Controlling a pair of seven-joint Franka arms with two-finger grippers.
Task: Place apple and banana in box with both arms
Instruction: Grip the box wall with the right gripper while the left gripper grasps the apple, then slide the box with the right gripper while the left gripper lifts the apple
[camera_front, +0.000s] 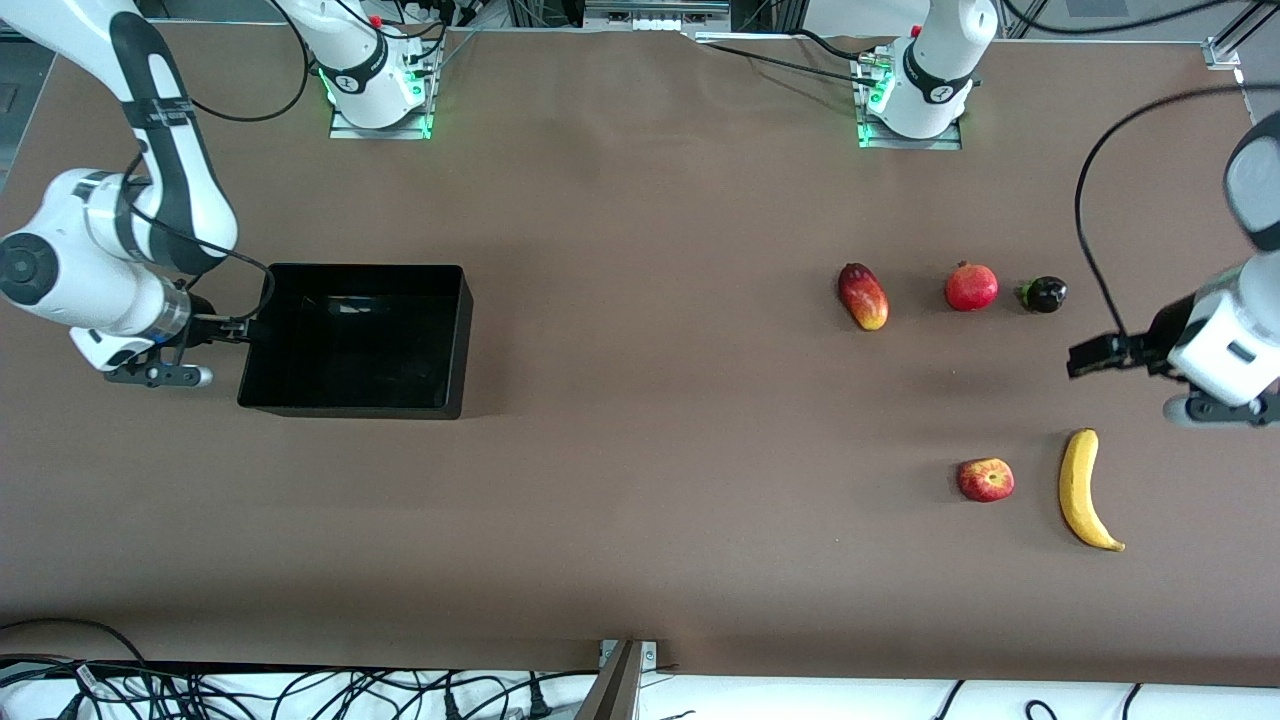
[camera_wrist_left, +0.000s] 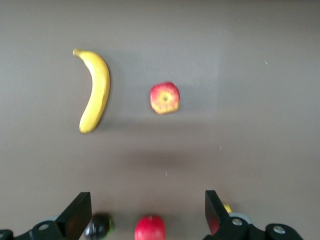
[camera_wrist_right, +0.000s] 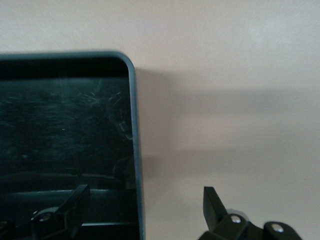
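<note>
Front view: one apple beside one banana toward the left arm's end of the surface; one box toward the right arm's end. Left wrist view: left end effector released above both fruits. Right wrist view: right end effector released, apparently straddling the box wall.

A glossy black plastic box, its inner floor marked by fine scratches, is set on a matt brown table covering. Smooth, faintly shiny skins are seen on the apple and banana. The arms are cased in smooth white plastic.
</note>
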